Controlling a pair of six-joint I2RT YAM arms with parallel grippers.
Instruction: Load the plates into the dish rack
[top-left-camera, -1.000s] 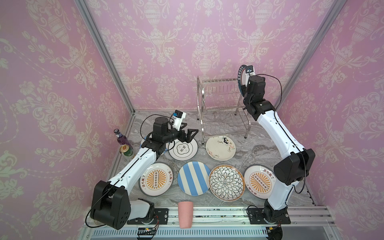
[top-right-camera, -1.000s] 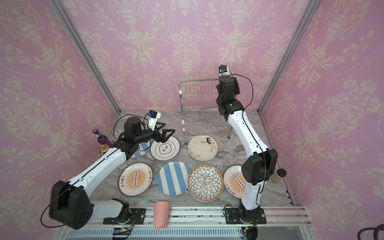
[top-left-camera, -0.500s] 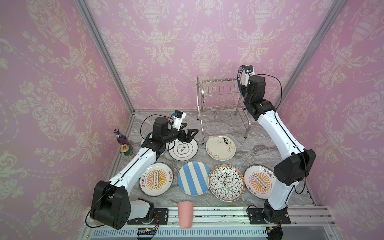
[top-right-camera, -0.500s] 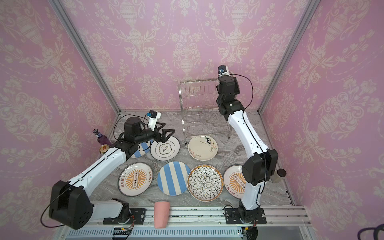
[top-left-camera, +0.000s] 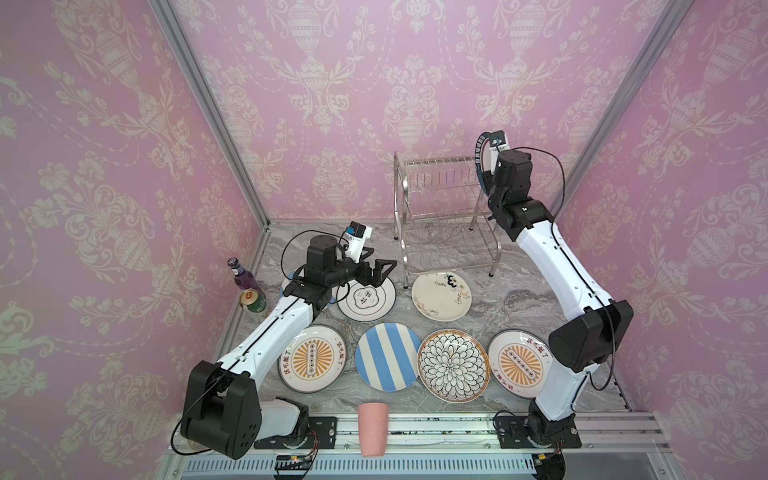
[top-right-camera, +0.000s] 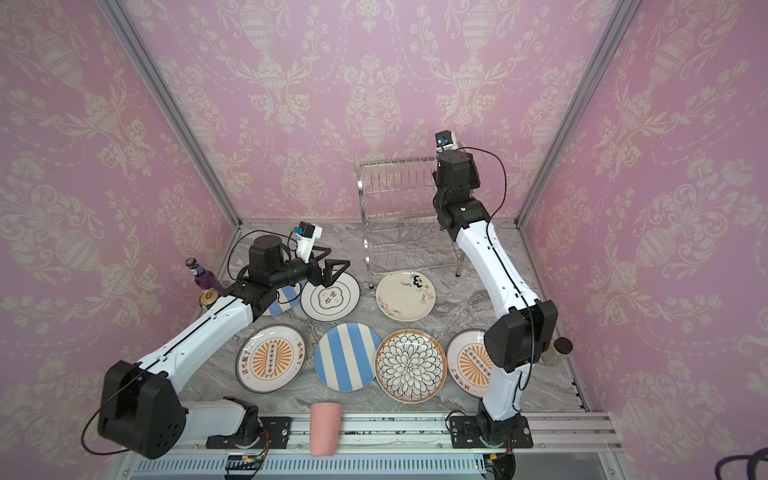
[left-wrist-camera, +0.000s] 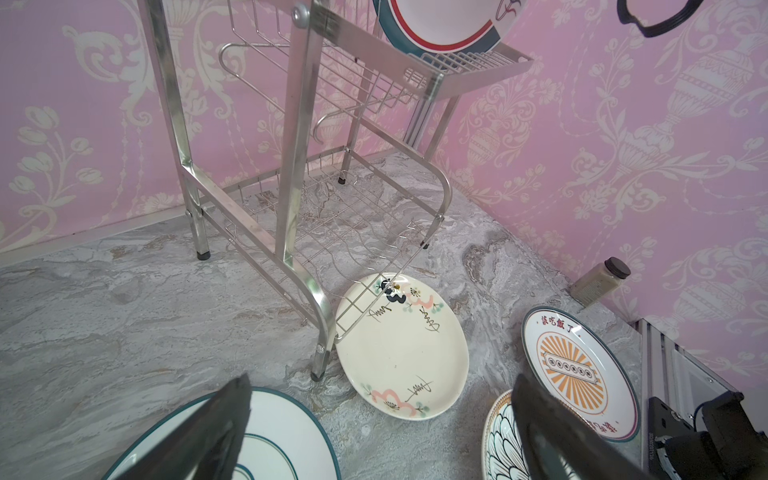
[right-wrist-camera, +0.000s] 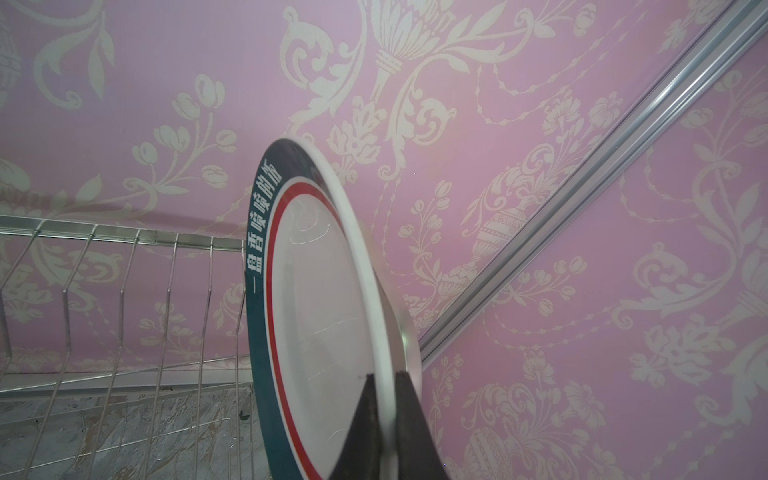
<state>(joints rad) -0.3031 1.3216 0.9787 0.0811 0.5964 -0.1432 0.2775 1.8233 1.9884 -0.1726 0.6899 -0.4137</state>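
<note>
Robot test cell dressed up as a kitchen, not a real home. Pink damask wallpaper (top-left-camera: 332, 83) sits on flat panels between aluminium corner posts (top-left-camera: 216, 124). Marble-print tabletop (top-left-camera: 523, 291). Left arm (top-left-camera: 274, 328) and right arm (top-left-camera: 557, 266) are mounted on an extrusion rail (top-left-camera: 436, 429). Kitchen props: dish rack (top-left-camera: 444, 216), plates (top-left-camera: 386, 357).

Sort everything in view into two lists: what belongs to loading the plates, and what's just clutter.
Job: rack, navy-rimmed plate, orange plates, striped plates, petal plate, floral plate, ringed plate.

Clutter: pink cup, purple bottle, can, jar.
</note>
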